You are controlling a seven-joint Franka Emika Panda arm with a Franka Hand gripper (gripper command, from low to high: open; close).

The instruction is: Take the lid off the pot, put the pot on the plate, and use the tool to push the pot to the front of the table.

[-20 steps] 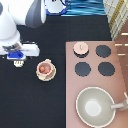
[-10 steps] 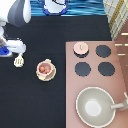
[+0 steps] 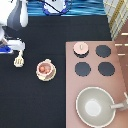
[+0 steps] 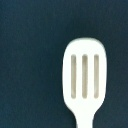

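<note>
Even, soft light, both views blurry; the claw (image 3: pixel 19 54) hangs at the exterior view's left.

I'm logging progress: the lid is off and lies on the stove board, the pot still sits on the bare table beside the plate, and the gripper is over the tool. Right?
Not quite: the exterior view shows the pot already on the plate. The lid lies on the stove board, and the gripper is above the tool.
</note>
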